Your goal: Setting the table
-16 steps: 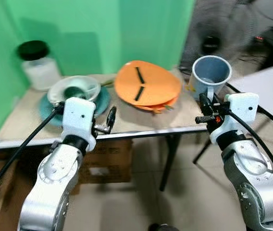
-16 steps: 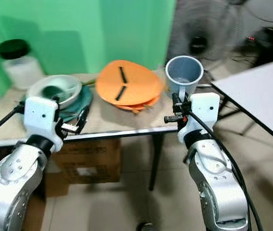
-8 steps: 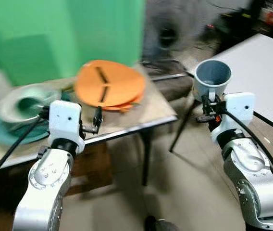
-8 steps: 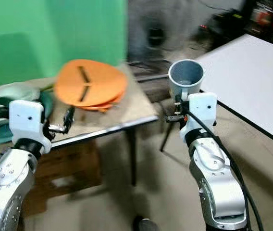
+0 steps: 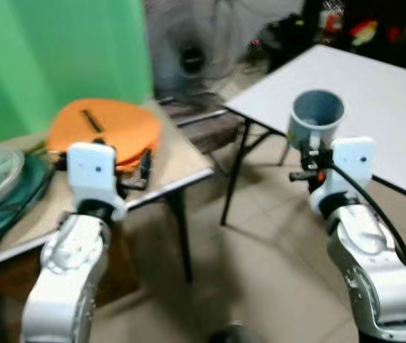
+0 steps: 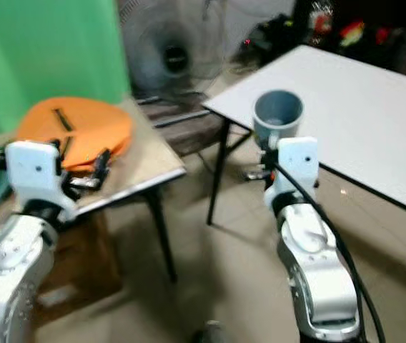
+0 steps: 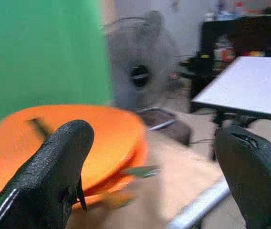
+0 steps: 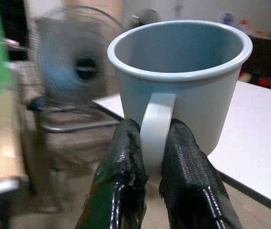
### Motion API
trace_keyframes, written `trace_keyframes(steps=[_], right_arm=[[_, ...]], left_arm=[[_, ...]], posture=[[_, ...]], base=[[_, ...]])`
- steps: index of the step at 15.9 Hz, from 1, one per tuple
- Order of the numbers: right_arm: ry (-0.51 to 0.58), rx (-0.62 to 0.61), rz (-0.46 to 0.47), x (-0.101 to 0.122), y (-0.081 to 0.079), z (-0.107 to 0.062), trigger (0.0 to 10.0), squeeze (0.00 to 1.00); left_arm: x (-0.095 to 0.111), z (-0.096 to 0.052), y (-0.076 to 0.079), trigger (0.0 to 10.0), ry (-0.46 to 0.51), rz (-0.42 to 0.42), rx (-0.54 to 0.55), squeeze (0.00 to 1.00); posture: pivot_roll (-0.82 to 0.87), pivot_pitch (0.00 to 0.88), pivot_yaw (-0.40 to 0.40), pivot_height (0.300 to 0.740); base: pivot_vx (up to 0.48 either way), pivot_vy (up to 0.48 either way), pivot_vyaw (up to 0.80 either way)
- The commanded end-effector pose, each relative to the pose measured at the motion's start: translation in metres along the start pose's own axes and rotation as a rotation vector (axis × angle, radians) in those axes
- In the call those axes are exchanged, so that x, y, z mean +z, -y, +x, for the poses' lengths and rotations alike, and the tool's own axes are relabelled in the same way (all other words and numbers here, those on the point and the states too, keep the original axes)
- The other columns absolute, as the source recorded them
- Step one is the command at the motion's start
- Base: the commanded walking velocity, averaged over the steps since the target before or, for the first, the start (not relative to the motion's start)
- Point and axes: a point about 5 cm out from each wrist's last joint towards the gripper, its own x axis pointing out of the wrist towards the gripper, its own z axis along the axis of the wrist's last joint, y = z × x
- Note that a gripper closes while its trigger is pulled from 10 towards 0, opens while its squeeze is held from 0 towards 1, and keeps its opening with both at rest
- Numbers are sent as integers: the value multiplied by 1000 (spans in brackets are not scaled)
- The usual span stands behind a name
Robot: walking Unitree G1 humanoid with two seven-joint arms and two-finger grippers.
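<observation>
My right gripper [image 8: 150, 157] is clamped on the handle of the blue mug [image 5: 317, 118], upright, rim up, with the white desk [image 5: 374, 93] just ahead and to its right, nearer this arm; left gripper [image 7: 150, 162] spread, holding nothing, over the wooden desk [image 5: 181, 161].

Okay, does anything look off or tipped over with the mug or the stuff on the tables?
Nothing stands out. The mug sits upright, pinched by its handle in the right gripper. The orange plates lie stacked on the wooden table; the white table looks fine.
</observation>
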Motion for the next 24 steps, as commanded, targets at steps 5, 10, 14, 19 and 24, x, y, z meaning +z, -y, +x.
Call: trace_keyframes(steps=[5, 10, 14, 19, 24], right_arm=[[3, 51, 36, 4, -3, 1, 10000, 0], [-17, 59, 69, 3, -5, 2, 10000, 0], [-26, 43, 87, 2, -3, 0, 10000, 0], [-37, 16, 102, 2, -2, -5, 10000, 0], [-39, 10, 99, 4, -1, -5, 10000, 0]], left_arm=[[2, 0, -6, 10000, 14, -12, 19, 0], [2, 1, -7, 10000, 10, -20, 1, 0], [2, 3, -5, 10000, 15, -18, -26, 0], [3, 5, 1, 10000, 19, -28, -55, 0], [3, 6, 1, 10000, 18, -30, -58, 0]], posture=[[-75, 0, 1, 740], [-76, 0, 1, 740], [-83, 0, 6, 740], [-92, 0, 10, 740], [-94, 0, 7, 740]], base=[[311, 0, -155], [358, 0, 0], [406, 0, -600], [405, 0, -800], [401, 0, -800]])
